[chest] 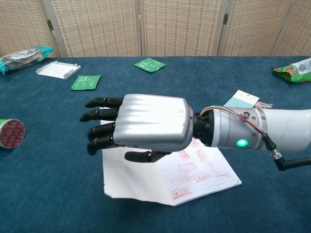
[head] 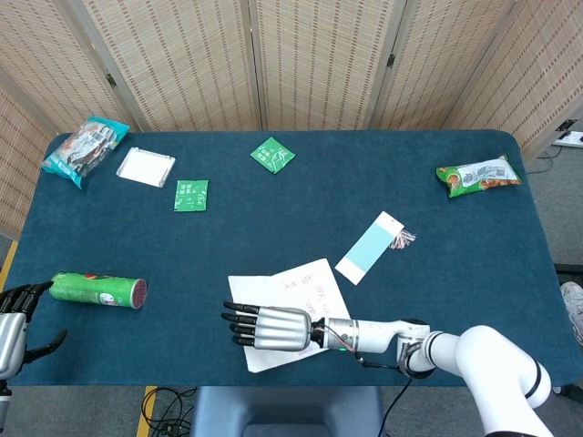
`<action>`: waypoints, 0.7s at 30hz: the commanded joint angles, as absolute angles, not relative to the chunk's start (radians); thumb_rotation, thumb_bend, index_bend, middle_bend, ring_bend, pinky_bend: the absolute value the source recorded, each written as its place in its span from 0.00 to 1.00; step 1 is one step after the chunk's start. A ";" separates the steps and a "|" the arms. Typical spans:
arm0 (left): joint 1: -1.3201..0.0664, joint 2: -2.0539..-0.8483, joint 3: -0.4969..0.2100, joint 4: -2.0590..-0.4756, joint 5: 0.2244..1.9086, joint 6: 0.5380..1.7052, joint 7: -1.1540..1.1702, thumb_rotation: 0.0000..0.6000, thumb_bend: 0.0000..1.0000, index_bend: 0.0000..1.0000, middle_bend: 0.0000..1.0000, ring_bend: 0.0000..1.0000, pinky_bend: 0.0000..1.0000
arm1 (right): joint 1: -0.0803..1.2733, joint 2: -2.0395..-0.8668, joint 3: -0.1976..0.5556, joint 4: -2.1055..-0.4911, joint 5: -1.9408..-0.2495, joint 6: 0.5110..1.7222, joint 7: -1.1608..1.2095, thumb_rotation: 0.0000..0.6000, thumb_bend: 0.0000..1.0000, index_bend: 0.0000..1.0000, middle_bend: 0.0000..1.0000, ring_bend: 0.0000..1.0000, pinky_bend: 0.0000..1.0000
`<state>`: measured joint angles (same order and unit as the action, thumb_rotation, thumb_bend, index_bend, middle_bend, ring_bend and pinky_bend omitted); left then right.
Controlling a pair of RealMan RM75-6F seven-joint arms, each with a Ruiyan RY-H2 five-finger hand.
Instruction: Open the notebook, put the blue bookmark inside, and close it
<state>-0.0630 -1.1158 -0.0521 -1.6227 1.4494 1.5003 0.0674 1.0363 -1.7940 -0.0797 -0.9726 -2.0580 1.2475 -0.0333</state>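
From the head view: white lined notebook [head: 290,314] lies open and flat on the dark blue table [head: 228,246], near its front edge. Right hand [head: 269,328] sits over the notebook's left page, fingers straight and spread, holding nothing. Light blue paper bookmark [head: 370,247] lies on the cloth just up-right of the notebook, apart from it. Left hand [head: 11,320] is at the table's left front corner, fingers apart, empty, near a green cylindrical can [head: 98,289].

Chest view: right hand [chest: 141,127] hovers palm-down above the notebook [chest: 194,177]; red stamps visible on the right page. Bookmark [chest: 241,99] lies beyond the wrist.
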 commanded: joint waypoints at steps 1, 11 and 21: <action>-0.062 -1.115 -0.052 -1.623 1.449 1.501 0.066 1.00 0.25 0.19 0.25 0.18 0.18 | 1.040 -1.798 -0.059 -0.999 -2.029 1.227 -0.051 1.00 0.25 0.00 0.08 0.00 0.00; -0.061 -1.111 -0.052 -1.622 1.449 1.499 0.062 1.00 0.25 0.19 0.25 0.18 0.18 | 0.986 -1.754 -0.018 -1.112 -1.888 1.155 -0.113 1.00 0.08 0.00 0.03 0.00 0.00; -0.069 -1.114 -0.053 -1.627 1.452 1.489 0.071 1.00 0.25 0.19 0.25 0.18 0.18 | 0.908 -1.683 0.010 -1.226 -1.782 1.173 -0.118 1.00 0.05 0.00 0.02 0.00 0.00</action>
<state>-0.0690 -1.1142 -0.0531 -1.6271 1.4514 1.4888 0.0713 0.9206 -1.6975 0.0089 -1.2101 -1.7923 1.1743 -0.1163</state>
